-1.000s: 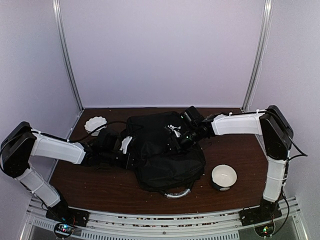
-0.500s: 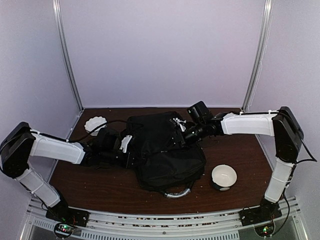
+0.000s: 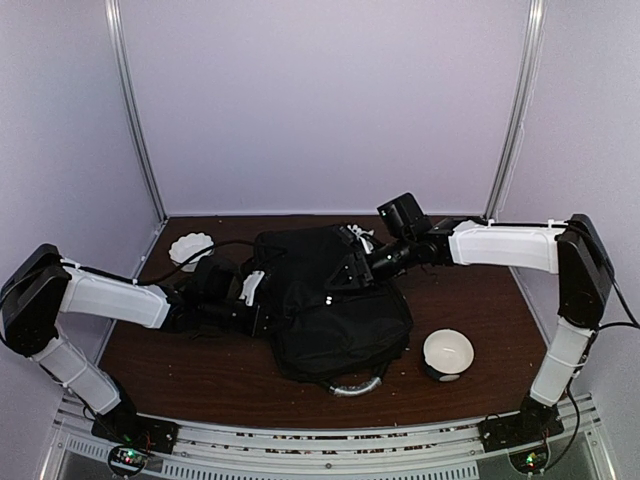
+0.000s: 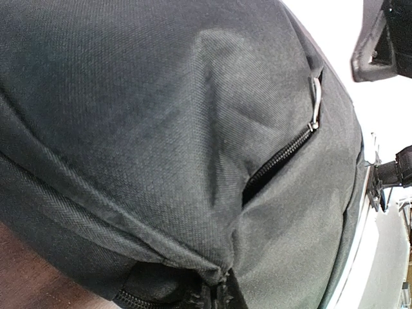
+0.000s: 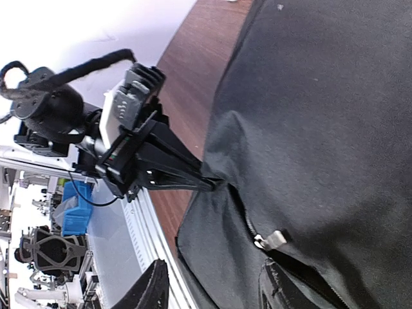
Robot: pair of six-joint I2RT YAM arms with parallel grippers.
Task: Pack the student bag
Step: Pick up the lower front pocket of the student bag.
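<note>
Lifting is the news. Over the last second the right arm has risen higher above the middle of the student bag (image 3: 320, 300), a large black soft fabric backpack, on the dark brown wooden table (image 3: 480, 300). The right gripper (image 5: 212, 277) still hangs over the bag's middle. Its jaws stand apart with nothing between them, only black cloth beneath.

The bag itself has not shifted. It lies flat across the middle of the table, with its curved grey-trimmed handle (image 3: 355, 388) pointing at the near edge. The left gripper (image 5: 207, 183) has stayed put as well, clenched on a fold of the bag's fabric at its left side and pulling it into a small peak.

A small silver metal zipper pull (image 5: 270, 239) lies just ahead of the right fingers. The black toothed zipper (image 4: 277, 161) below it gapes only a short way. My reading is that the right arm has risen to line up on that pull while the left arm braces the cloth, so the opening is still too small for packing.

A white scalloped dish (image 3: 190, 247) near the far left corner and a round white bowl (image 3: 447, 352) towards the near right both sit outside the bag.
</note>
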